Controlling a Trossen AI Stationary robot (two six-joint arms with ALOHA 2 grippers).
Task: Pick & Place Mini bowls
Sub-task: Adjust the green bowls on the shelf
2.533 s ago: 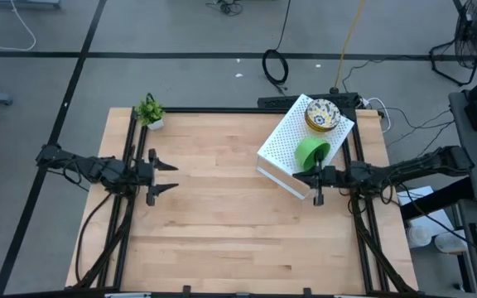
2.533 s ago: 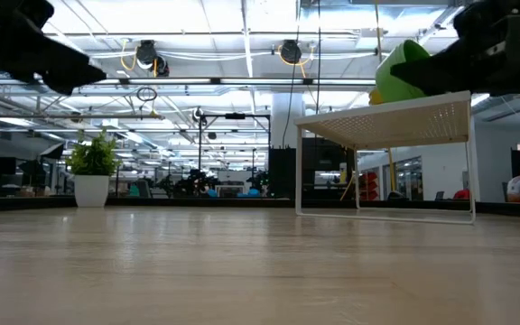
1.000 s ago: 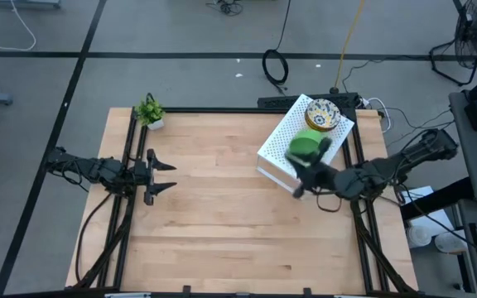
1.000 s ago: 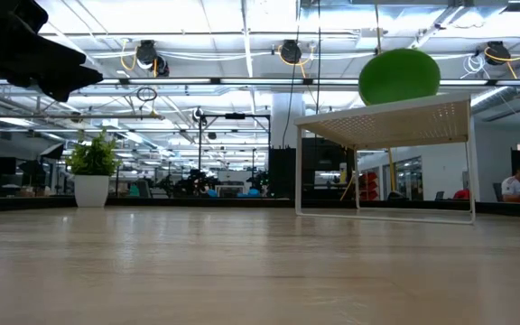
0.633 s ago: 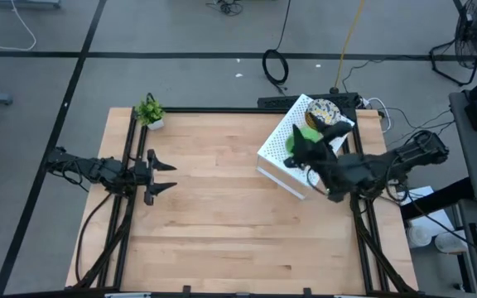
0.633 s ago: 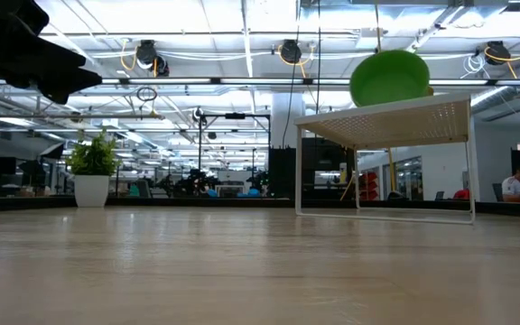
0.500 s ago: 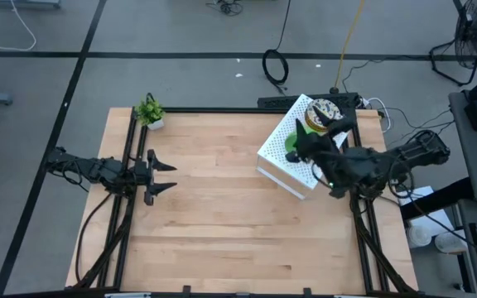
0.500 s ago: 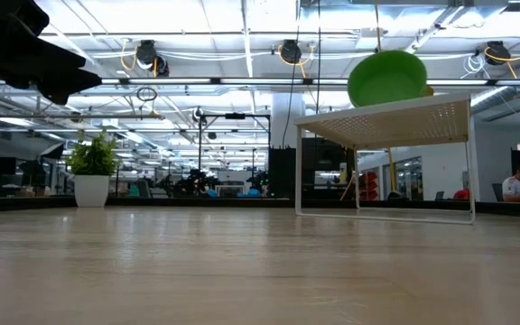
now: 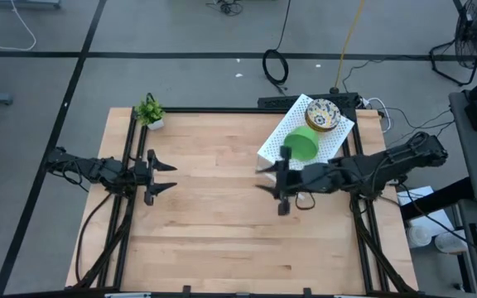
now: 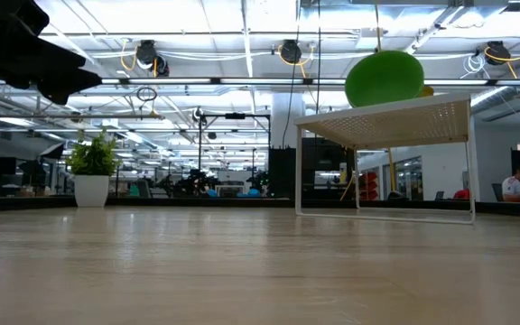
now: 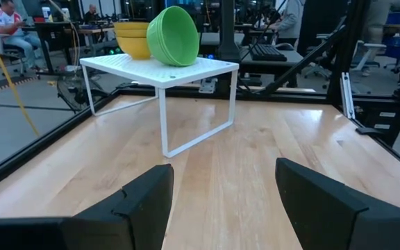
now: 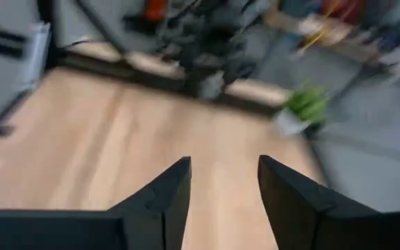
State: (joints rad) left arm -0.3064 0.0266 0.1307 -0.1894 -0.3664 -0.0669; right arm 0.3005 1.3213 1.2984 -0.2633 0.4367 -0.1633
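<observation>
A: Where was the green bowl [image 9: 305,142]?

B: On the white rack [image 9: 332,138], tilted, beside the patterned bowl [image 9: 323,115]. It risked rolling off.

A: Grippers?

B: Right gripper [image 9: 281,180] was apart, empty; left gripper [image 9: 157,176] apart, waiting over the worktop [image 9: 214,223].

Count: one green mini bowl [image 9: 304,143], one floral mini bowl [image 9: 323,115], one white wire shelf [image 9: 331,142], one potted plant [image 9: 149,112].

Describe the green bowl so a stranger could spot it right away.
Find the white perforated shelf at the far right corner of the wooden table. Two small bowls sit on top of it. The green bowl is the plain bright one nearer the table's middle; its neighbour, the patterned bowl, has a flowery inside and a yellow outside.
</observation>
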